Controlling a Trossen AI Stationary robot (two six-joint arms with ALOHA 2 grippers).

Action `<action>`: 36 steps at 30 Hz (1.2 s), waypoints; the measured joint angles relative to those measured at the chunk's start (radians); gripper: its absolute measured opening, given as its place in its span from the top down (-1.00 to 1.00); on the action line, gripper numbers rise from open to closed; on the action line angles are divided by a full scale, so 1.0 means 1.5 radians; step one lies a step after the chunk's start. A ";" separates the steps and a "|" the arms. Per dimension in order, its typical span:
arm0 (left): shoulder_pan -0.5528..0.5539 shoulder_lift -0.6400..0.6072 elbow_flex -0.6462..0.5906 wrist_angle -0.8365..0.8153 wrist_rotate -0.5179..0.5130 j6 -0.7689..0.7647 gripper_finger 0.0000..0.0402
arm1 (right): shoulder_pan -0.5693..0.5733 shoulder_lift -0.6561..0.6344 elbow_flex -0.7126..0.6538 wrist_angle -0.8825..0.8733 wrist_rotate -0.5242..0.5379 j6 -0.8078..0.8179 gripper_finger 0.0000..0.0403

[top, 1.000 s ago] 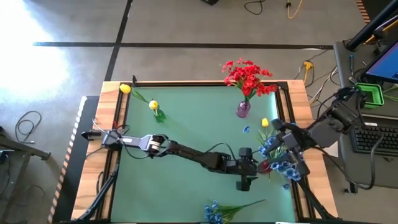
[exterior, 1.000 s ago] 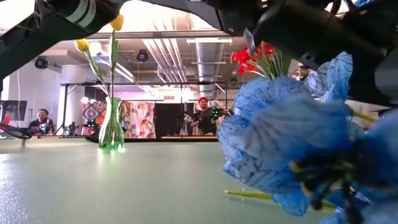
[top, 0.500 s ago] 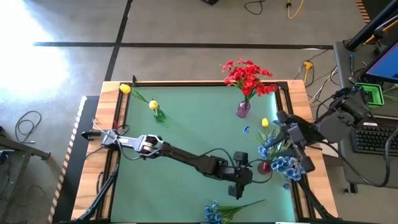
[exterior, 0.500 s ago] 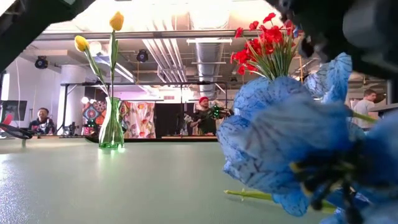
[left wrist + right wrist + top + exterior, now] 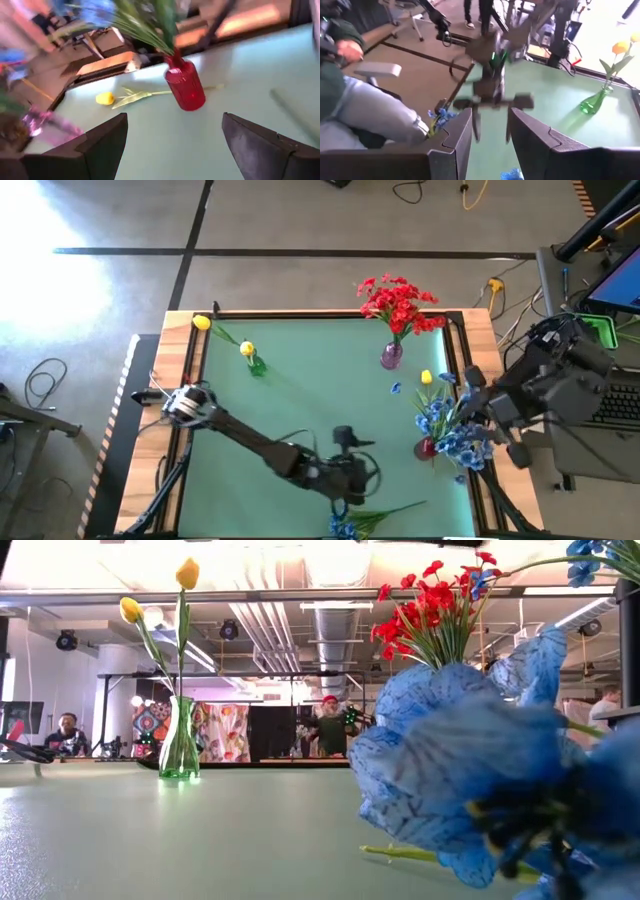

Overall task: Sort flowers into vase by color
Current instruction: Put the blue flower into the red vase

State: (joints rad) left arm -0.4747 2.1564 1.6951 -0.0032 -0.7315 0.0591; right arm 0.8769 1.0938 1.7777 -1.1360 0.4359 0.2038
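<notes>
Blue flowers (image 5: pixel 352 521) beside left fingers (image 5: pixel 107 137), red vase (image 5: pixel 185 84) beyond.

No legible text, label, brand, number or sign is showing on the table, the vases, the arms, the monitor or the room beyond in any view at this moment.
</notes>
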 joint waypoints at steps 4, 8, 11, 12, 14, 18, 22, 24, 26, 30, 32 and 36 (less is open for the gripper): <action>-0.023 -0.071 -0.055 -0.034 0.025 -0.142 -0.54 | 0.016 0.027 -0.001 -0.013 0.024 0.008 0.38; -0.051 -0.084 -0.063 -0.044 0.064 -0.239 -0.54 | 0.016 0.039 -0.001 -0.013 0.025 0.015 0.38; -0.073 -0.075 -0.040 -0.039 0.062 -0.263 -0.54 | 0.016 0.046 -0.001 -0.011 0.026 0.022 0.38; -0.079 -0.068 -0.032 -0.040 0.063 -0.268 -0.54 | 0.016 0.049 -0.001 -0.010 0.026 0.023 0.38; -0.091 -0.049 -0.013 -0.043 0.063 -0.272 -0.54 | 0.016 0.051 -0.001 -0.008 0.025 0.032 0.38; -0.109 -0.015 0.027 -0.061 0.064 -0.273 -0.54 | 0.016 0.050 -0.001 -0.008 0.025 0.059 0.38; -0.121 0.023 0.072 -0.095 0.063 -0.288 -0.54 | 0.016 0.050 -0.002 -0.008 0.024 0.071 0.38; -0.126 0.044 0.095 -0.115 0.064 -0.291 -0.54 | 0.016 0.050 -0.002 -0.007 0.025 0.079 0.38; -0.130 0.057 0.120 -0.140 0.064 -0.294 -0.54 | 0.016 0.052 -0.002 0.000 0.034 0.079 0.38; -0.131 0.088 0.182 -0.184 0.063 -0.313 -0.54 | 0.016 0.058 -0.002 0.020 0.090 0.090 0.38; -0.131 0.113 0.214 -0.212 0.064 -0.320 -0.54 | 0.015 0.062 -0.002 0.018 0.100 0.089 0.38; -0.132 0.166 0.287 -0.273 0.065 -0.331 -0.54 | 0.016 0.066 -0.002 0.010 0.100 0.092 0.38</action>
State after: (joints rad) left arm -0.6724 2.4061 2.1263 -0.4122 -0.6346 -0.4381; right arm 0.9010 1.1931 1.7741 -1.1204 0.5855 0.3415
